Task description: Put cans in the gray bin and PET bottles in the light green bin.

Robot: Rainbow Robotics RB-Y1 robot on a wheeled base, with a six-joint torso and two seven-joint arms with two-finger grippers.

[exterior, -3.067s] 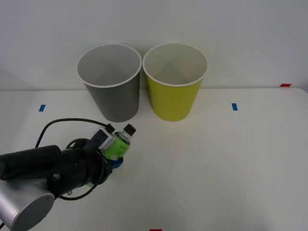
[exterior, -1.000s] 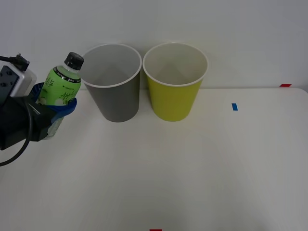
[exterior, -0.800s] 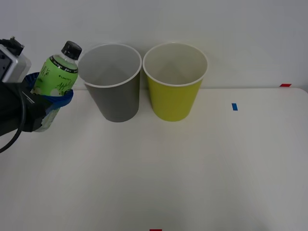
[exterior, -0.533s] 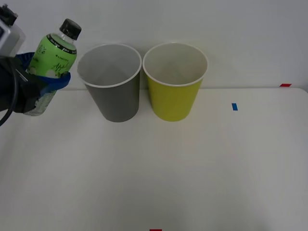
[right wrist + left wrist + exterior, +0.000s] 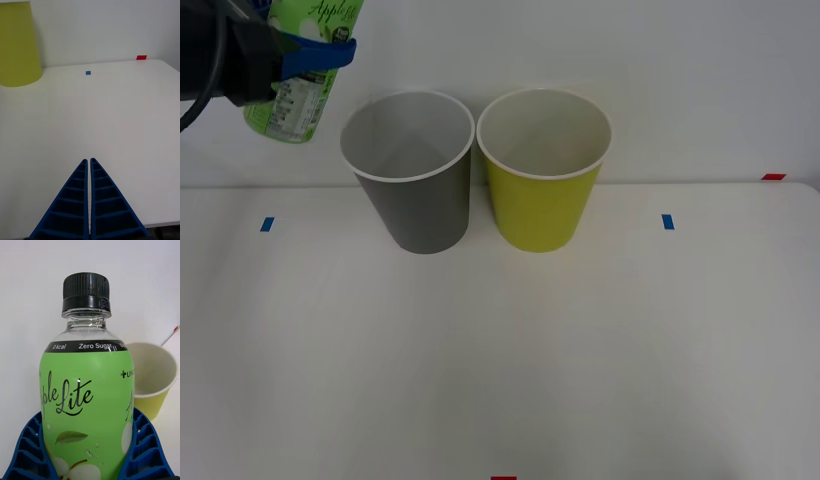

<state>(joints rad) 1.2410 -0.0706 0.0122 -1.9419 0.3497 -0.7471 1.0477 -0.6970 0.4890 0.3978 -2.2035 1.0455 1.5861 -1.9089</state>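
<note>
The left gripper is hanging high in the air above the far-left part of the white desk, its blue ribbed fingers clamping the small clear plastic bottle with the bright green label wrap and black screw cap around its body. In the front view the bottle's lower part is showing below the fingers, beside and above the rim of the tall round dark gray bin with a white inside, not over its opening. The gray bin is standing near the desk's far edge, and the tall round yellow-green bin with a white inside is standing just beside it on the right, their rims nearly touching. In the left wrist view the bottle is sitting upright between the fingers, with the yellow-green bin showing behind it. The right gripper is hovering low over the near-right part of the desk, its two blue fingers pressed together on nothing, well apart from the yellow-green bin.
</note>
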